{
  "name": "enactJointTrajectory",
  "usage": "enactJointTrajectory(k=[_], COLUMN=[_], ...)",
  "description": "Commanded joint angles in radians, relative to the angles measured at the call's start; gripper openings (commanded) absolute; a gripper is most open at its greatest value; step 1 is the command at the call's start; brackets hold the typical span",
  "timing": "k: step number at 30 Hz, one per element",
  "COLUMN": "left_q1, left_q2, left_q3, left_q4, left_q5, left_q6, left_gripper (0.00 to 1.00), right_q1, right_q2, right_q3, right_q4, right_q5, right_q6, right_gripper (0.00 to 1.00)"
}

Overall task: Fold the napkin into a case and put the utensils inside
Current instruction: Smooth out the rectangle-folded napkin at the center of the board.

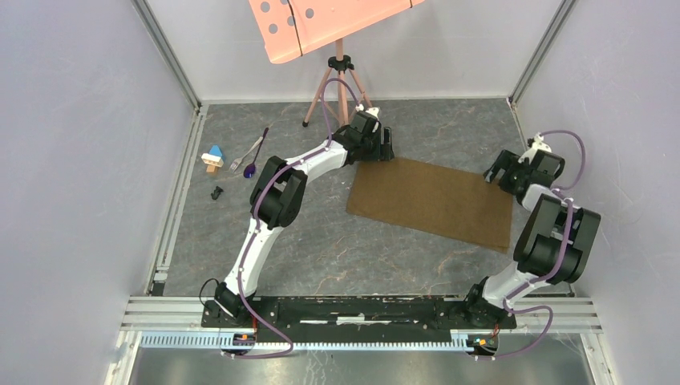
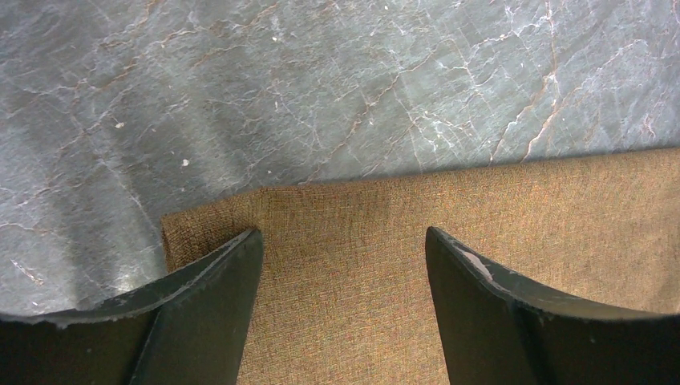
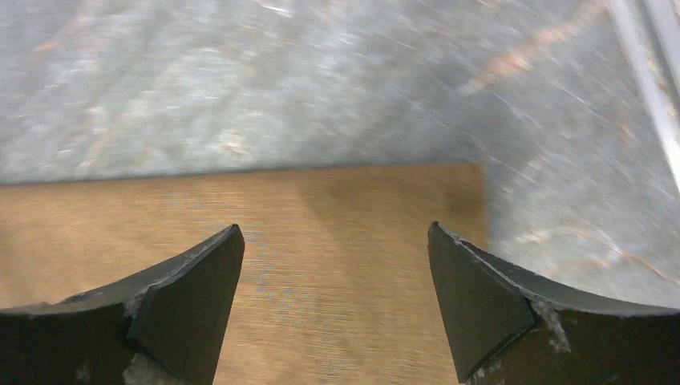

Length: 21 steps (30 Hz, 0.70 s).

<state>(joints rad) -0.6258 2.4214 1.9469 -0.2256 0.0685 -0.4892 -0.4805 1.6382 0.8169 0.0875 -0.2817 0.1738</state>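
Top view: olive-brown plain cloth napkin [image 1: 433, 200] flat on grey marbled counter [image 1: 321, 249], centre-right. Left arm stretched forward, left hand [image 1: 383, 149] at far-left corner. Right arm folded, right hand [image 1: 497, 170] at far-right corner. Silver metal fork [image 1: 244, 155] and purple-bowled spoon [image 1: 252, 164] close together, left.
Left wrist: hand spread wide over cloth corner, gripping nothing.
Right wrist: blurred; hand spread wide above corner.

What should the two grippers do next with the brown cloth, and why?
Probably lower both and pinch the cloth's far corners. The left gripper and right gripper hang open over the far edge of the napkin, one near each corner. The cloth lies flat and nothing is held.
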Motion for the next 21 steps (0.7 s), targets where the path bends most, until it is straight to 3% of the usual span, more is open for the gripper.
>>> enactJointTrajectory(k=[1, 6, 11, 21], left_q1=[0.015, 0.015, 0.018, 0.029], left_q2=[0.014, 0.023, 0.031, 0.053], left_q3=[0.000, -0.002, -0.009, -0.008], left_q4=[-0.015, -0.021, -0.021, -0.036], left_q5=[-0.045, -0.054, -0.064, -0.059], left_q6=[-0.014, -0.046, -0.087, -0.115], left_gripper=[0.82, 0.82, 0.82, 0.82], right_q1=[0.079, 0.078, 0.028, -0.069], right_q2=[-0.061, 0.087, 0.167, 0.232], right_q3=[0.067, 0.105, 0.093, 0.137], right_q4=[0.022, 0.089, 0.148, 0.069], right_q5=[-0.115, -0.271, -0.304, -0.183], right_q6=[0.027, 0.104, 0.127, -0.007], right_gripper=[0.93, 0.93, 0.91, 0.89])
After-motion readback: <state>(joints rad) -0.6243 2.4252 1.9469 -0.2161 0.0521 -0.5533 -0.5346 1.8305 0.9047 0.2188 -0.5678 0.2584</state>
